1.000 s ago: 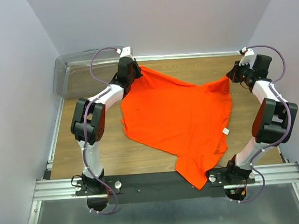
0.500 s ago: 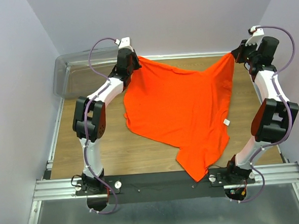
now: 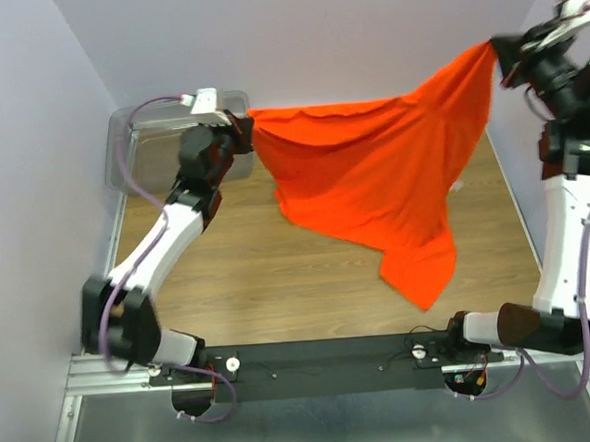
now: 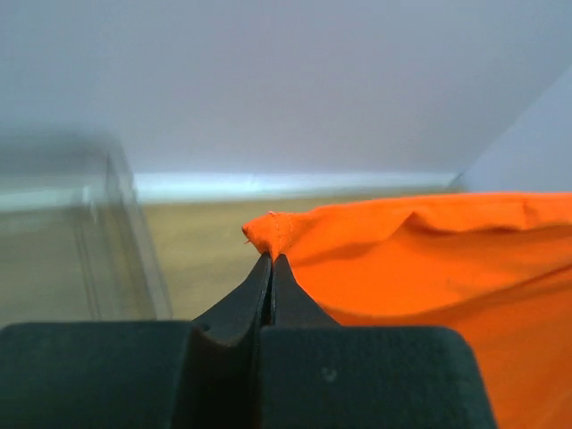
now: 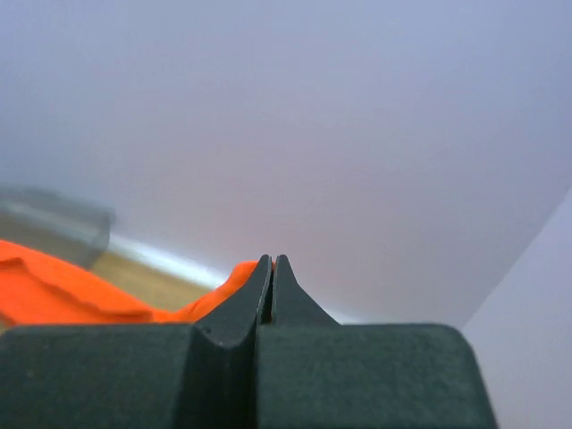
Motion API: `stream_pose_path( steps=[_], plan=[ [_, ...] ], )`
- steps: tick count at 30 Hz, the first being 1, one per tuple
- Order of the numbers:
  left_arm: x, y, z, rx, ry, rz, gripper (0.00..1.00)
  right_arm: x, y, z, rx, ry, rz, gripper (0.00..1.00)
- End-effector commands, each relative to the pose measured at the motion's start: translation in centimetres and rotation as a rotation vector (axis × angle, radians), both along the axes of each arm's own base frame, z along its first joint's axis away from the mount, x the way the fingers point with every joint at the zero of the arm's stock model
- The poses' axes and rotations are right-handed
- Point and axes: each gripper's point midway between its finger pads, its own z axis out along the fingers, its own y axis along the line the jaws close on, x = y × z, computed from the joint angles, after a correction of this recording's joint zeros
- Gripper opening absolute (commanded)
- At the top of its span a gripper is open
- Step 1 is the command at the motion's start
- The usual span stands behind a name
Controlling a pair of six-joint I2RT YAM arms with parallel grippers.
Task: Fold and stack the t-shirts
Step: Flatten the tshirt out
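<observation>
One bright orange t-shirt hangs in the air, stretched between my two grippers, its lower part drooping toward the table. My left gripper is shut on the shirt's left corner near the back left. In the left wrist view the pinched fabric spreads right from the shut gripper. My right gripper is raised high at the back right, shut on the other corner. In the right wrist view orange cloth trails left from the shut gripper. A small white tag shows by the shirt's right edge.
A clear plastic bin stands at the back left, just behind my left gripper. Lavender walls close in on both sides and behind. The wooden table lies under the shirt, with a metal rail at the near edge.
Both grippers have lifted and pulled apart with the shirt. The shirt has left the table and now hangs stretched between them; the right gripper rose high, the left moved left toward the bin.
</observation>
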Motion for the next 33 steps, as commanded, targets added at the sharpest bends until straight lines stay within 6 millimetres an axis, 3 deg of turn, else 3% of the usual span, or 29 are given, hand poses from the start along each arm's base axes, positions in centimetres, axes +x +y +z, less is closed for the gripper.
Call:
stream_pose_path(
  steps=[1,2,3,4,5,8,10,12,15,18,19,20,23,24,26,27,28,30,31,32,33],
  plan=[
    [-9.1,1.3,14.9,-0.138,-0.397,-0.069,0.0,-7.7,2.1,9.6,-0.031,-0.158,0.024,0.01],
    [-11.1,1.8,16.7,-0.166,-0.436,-0.074,0.0,-9.2,2.4,11.4,-0.035,-0.198,0.021,0.01],
    [-14.9,3.2,19.9,-0.209,-0.512,-0.074,0.0,-12.7,3.0,15.1,-0.044,-0.297,0.009,0.01],
    [-16.7,3.7,20.9,-0.248,-0.53,-0.078,0.0,-14.3,3.2,16.5,-0.046,-0.34,0.001,0.01],
    [-20.0,5.1,23.0,-0.287,-0.583,-0.077,0.0,-17.9,3.9,19.1,-0.059,-0.431,-0.007,0.01],
    [-25.2,7.2,25.3,-0.354,-0.64,-0.081,0.0,-22.8,4.2,22.1,-0.057,-0.551,-0.051,0.01],
    [-26.8,7.9,25.6,-0.361,-0.644,-0.085,0.0,-26.8,4.1,24.2,-0.058,-0.655,-0.104,0.0],
    [-28.4,8.5,26.2,-0.366,-0.657,-0.086,0.0,-29.4,3.7,25.6,-0.058,-0.731,-0.164,0.01],
    [-27.9,8.9,25.2,-0.35,-0.613,-0.052,0.0,-29.6,2.9,26.0,-0.061,-0.747,-0.214,0.01],
    [-26.2,8.4,22.7,-0.321,-0.549,-0.037,0.0,-25.9,2.3,24.0,-0.06,-0.649,-0.2,0.01],
    [-25.2,8.0,21.1,-0.309,-0.511,-0.035,0.0,-24.3,2.1,23.0,-0.059,-0.606,-0.195,0.01],
    [-24.2,7.8,20.0,-0.302,-0.481,-0.024,0.0,-21.3,1.6,21.0,-0.051,-0.525,-0.189,0.01],
    [-21.6,6.9,15.9,-0.273,-0.396,-0.009,0.0,-16.2,1.0,16.9,-0.059,-0.39,-0.159,0.01],
    [-19.9,6.5,13.2,-0.252,-0.335,0.006,0.0,-12.7,0.4,13.8,-0.055,-0.301,-0.145,0.01],
    [-18.4,6.3,11.0,-0.236,-0.292,0.033,0.0,-9.2,0.0,10.1,-0.061,-0.213,-0.123,0.01],
    [-16.6,6.5,9.2,-0.222,-0.249,0.082,0.0,-7.7,-0.3,8.5,-0.057,-0.181,-0.119,0.01],
    [-15.4,6.6,7.0,-0.204,-0.202,0.112,0.0,-4.4,-0.9,4.4,-0.056,-0.101,-0.109,0.01],
    [-12.4,6.3,3.1,-0.173,-0.115,0.164,0.0,-1.5,-1.3,0.1,-0.07,-0.033,-0.091,0.01],
    [-11.4,6.0,1.5,-0.158,-0.075,0.173,0.0,1.1,-1.6,-4.6,-0.063,0.044,-0.068,0.0],
    [-10.3,5.6,0.4,-0.151,-0.052,0.172,0.0,2.2,-1.5,-7.1,-0.082,0.079,-0.04,0.01],
    [-8.2,4.5,-3.4,-0.11,0.044,0.168,0.0,3.2,-1.3,-9.9,-0.081,0.125,-0.01,0.01]
  ],
)
